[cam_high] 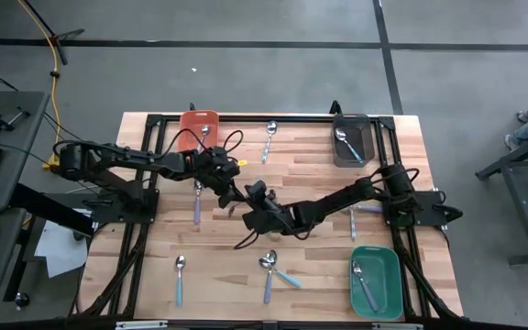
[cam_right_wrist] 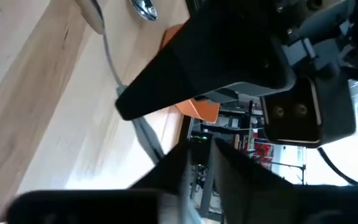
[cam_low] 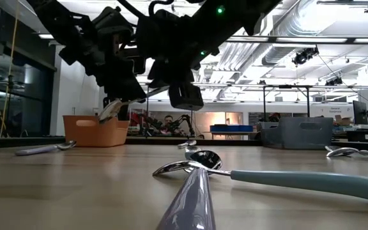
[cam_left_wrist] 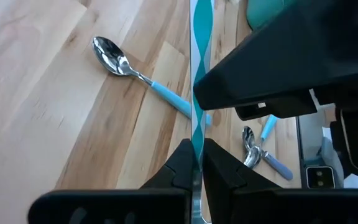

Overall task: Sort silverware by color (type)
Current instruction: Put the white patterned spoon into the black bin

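My left gripper (cam_high: 234,190) (cam_left_wrist: 199,165) hovers over the table's middle, shut on a teal-handled utensil (cam_left_wrist: 201,68). Its handle runs forward past the fingers toward my right gripper (cam_high: 254,203) (cam_right_wrist: 199,163), which faces the left one at close range, open by a narrow gap with the handle running into it. In the low view a shiny head (cam_low: 110,110) sticks out behind the left gripper. Other spoons lie flat on the wood: one purple-handled (cam_high: 197,207), one at the far edge (cam_high: 270,137), one light-blue (cam_high: 180,277), and a crossed pair (cam_high: 269,269). My left gripper pinches the utensil's teal handle (cam_left_wrist: 197,146) between its two fingers. The fingers lie along the handle, whose free end points ahead of them. The utensil is lifted clear of the table. The wrist view does not show how far back it reaches between the fingers.
An orange bin (cam_high: 187,120) at the far left, a grey bin (cam_high: 368,137) at the far right and a green bin (cam_high: 391,280) at the near right each hold a spoon. Another utensil (cam_high: 354,223) lies beside the right arm. Black frame rails run along the table's sides.
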